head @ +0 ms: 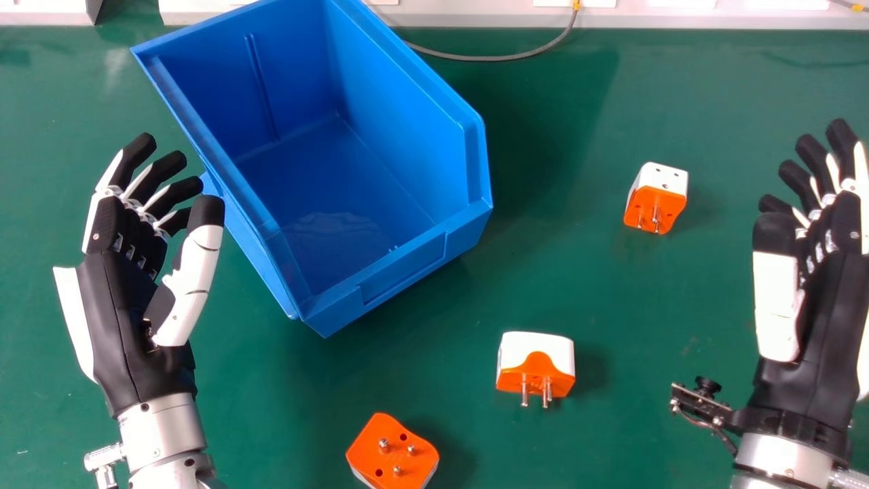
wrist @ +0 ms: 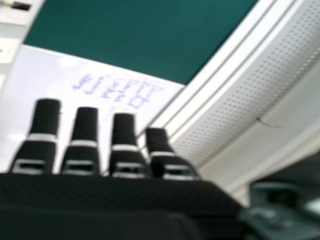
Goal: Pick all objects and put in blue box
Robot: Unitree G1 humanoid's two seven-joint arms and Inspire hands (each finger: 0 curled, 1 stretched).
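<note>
In the head view my left hand (head: 129, 292) is open, just left of the blue box (head: 400, 268), whose inside holds no adapter. My right hand (head: 815, 299) is open and holds nothing at the right edge; its fingers also show in the right hand view (wrist: 82, 145). Three orange and white plug adapters rest on the green table: one adapter (head: 657, 197) between box and right hand, a second adapter (head: 536, 367) nearer the front with its pins toward the front edge, and a third adapter (head: 394, 451) at the bottom, pins up.
A grey cable (head: 502, 58) curves over the back of the green table (head: 611, 285), beside a white ledge (head: 713, 17) along the far edge. In the right hand view a white board (wrist: 120, 85) with handwriting and a perforated pale panel (wrist: 240, 85) appear beyond the fingers.
</note>
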